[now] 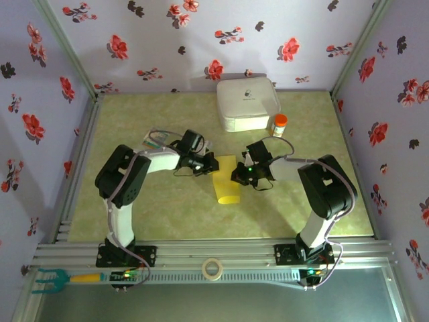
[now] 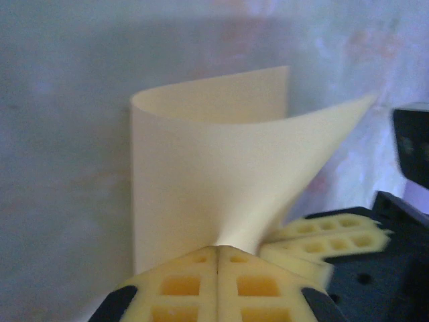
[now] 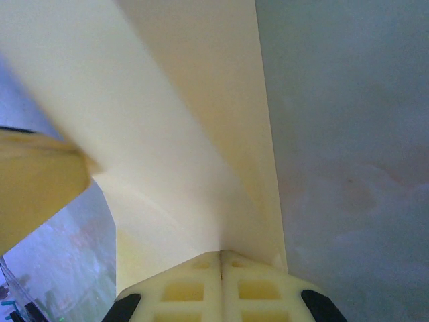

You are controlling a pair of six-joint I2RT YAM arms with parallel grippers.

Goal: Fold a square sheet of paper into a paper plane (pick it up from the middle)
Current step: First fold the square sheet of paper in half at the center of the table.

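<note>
The jaws of the left gripper (image 2: 218,258) are pressed together on 1 edge of the square sheet of paper (image 2: 201,181), so that the yellow pads meet with only the thin sheet between them. The jaws of the right gripper (image 3: 221,258) are closed in the same way on another part of this sheet. From the 2 pinch points the pale yellow paper spreads out and bends into an open curl. Seen from above, the sheet hangs between the 2 grippers, in front of the white box (image 1: 247,104) and a little to its left. Whether its lower edge touches the table (image 1: 167,215) I cannot tell. An orange-capped bottle (image 1: 279,125) stands just beside the front right corner of the box. A tape roll (image 1: 213,268) lies well in front of the box, on the metal rail.
</note>
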